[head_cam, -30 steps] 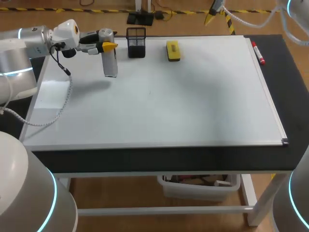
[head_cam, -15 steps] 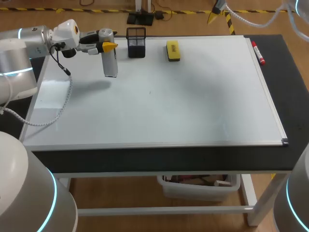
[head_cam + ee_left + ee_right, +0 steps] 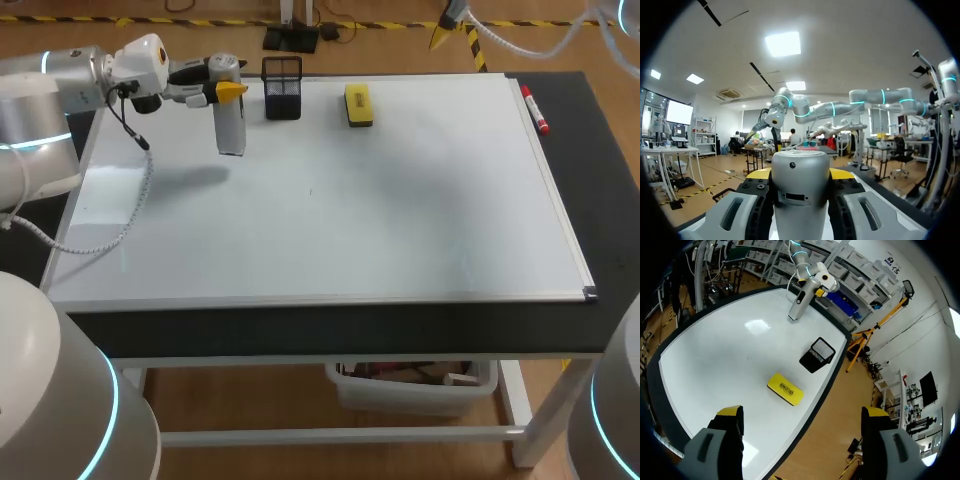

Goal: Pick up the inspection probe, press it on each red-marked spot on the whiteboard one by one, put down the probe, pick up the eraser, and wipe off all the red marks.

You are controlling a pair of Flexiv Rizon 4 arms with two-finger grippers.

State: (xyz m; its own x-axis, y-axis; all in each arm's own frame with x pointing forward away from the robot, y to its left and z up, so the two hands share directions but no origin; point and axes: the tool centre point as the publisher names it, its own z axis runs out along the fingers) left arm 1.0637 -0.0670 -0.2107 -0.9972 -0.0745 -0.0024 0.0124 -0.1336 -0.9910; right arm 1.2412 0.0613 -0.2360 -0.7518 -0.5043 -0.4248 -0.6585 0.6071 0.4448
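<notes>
1. Here, the inspection probe (image 3: 230, 125) is gripped upright by the left end effector (image 3: 226, 91), over the far left of the whiteboard (image 3: 400, 220).
2. The right end effector (image 3: 802, 412) is held spread wide, grasping nothing.
3. The yellow eraser (image 3: 358, 104) is laid at the whiteboard's far edge, right of a black mesh holder (image 3: 283, 88).

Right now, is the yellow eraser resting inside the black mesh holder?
No, the eraser lies flat on the whiteboard, apart from the holder.
</notes>
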